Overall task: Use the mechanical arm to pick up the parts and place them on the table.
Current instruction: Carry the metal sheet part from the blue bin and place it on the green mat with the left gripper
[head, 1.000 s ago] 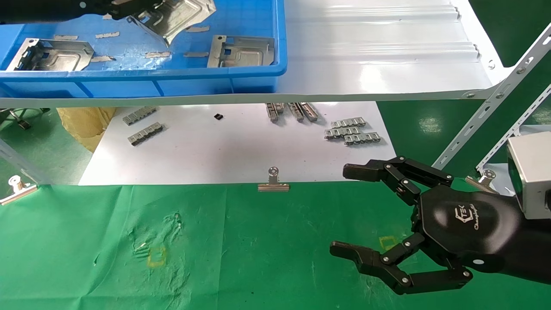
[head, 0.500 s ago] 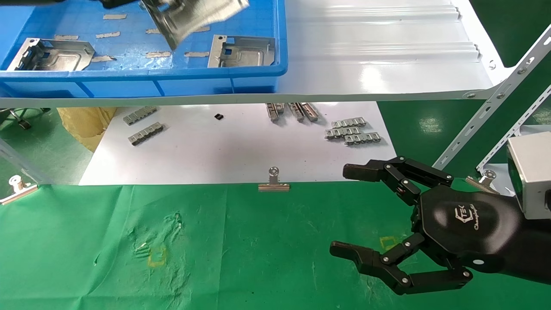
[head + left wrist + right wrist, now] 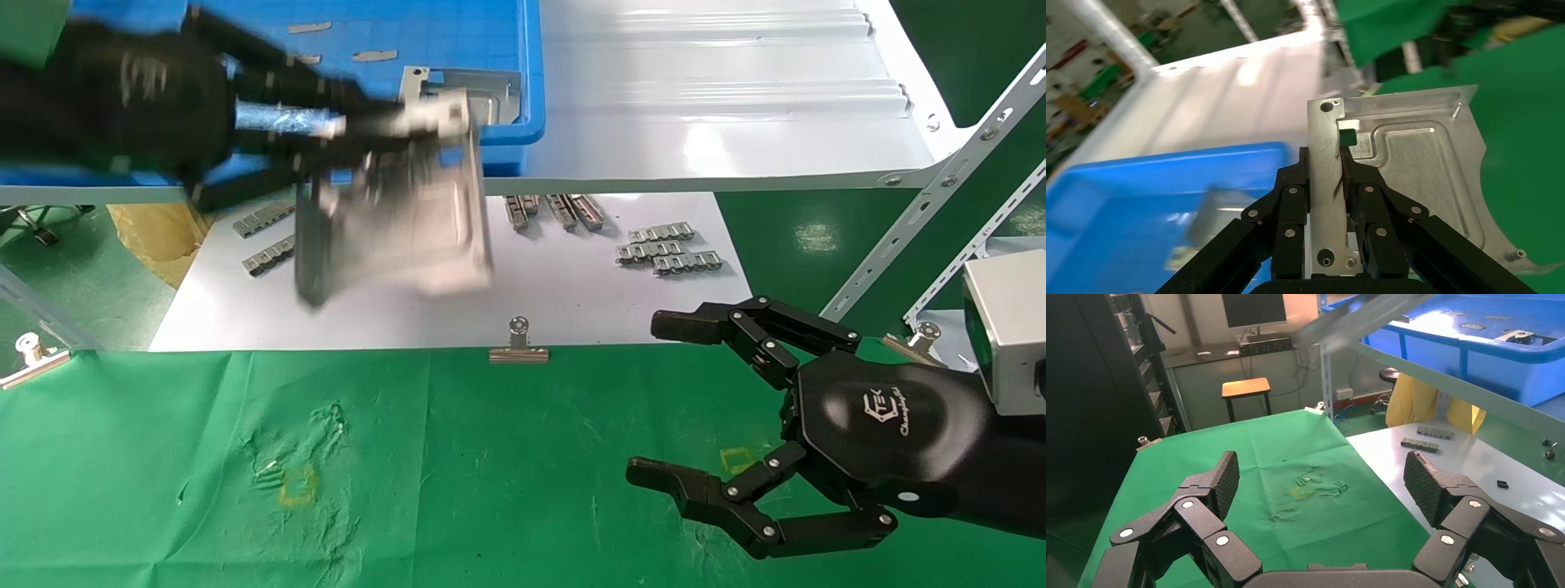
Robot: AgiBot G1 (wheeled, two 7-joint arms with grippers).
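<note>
Now left gripper (image 3: 1324, 184) carries part (image 3: 392, 220) out past bin (image 3: 523, 98).

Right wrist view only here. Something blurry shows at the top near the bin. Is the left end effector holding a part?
Observer: Yes. The left wrist view shows the left end effector clamped on the edge of one part.
Operator: Where is it?
Observer: In the head view it hangs above the white sheet, just in front of the blue bin, not over the green table.
Operator: Anything left in the bin?
Observer: At least a second part lies near the bin's right wall. The arm hides the rest of the bin.
</note>
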